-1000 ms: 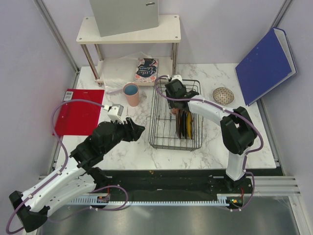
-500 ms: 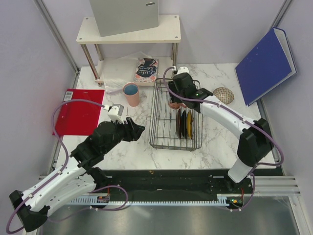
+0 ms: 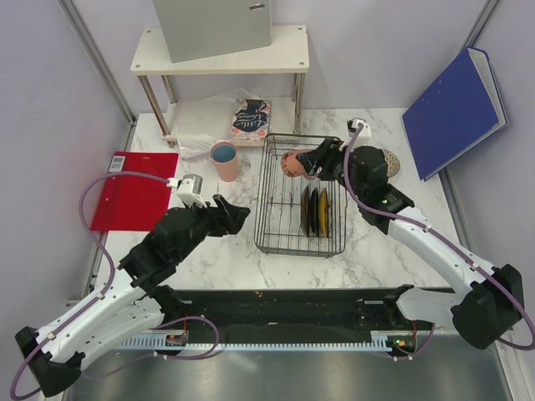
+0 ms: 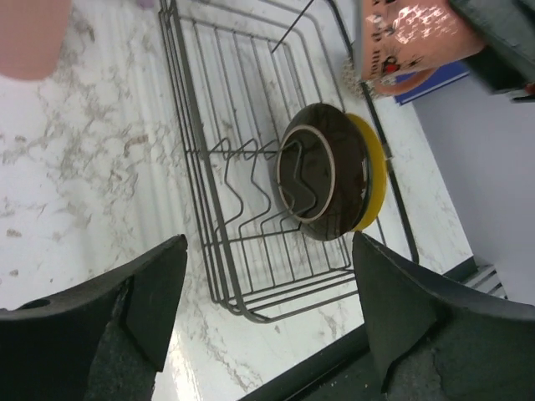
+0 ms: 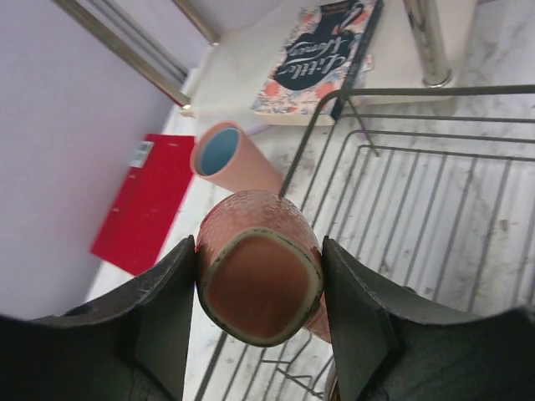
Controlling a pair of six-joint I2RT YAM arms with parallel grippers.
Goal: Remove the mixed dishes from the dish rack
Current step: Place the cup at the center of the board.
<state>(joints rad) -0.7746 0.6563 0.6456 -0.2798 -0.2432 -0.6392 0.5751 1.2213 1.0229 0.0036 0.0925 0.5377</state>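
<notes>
Left gripper (image 4: 269, 246) hangs wide open beside my dish rack's (image 3: 272, 242) left side. Dark plates (image 3: 314, 210) stand on edge inside it. Farther back, my right gripper (image 5: 257, 246) squeezes the small pink mug (image 5: 259, 288), tipped sideways above the rack, its long way pointing left.

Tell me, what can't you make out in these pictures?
Plates: left wrist, the front one hides those behind; count unclear.
Bowl: top view, right arm covers most.
Cup: left wrist, blurred, cut by the edge.
Mug handle: right wrist, fingers hide its sides.
</notes>
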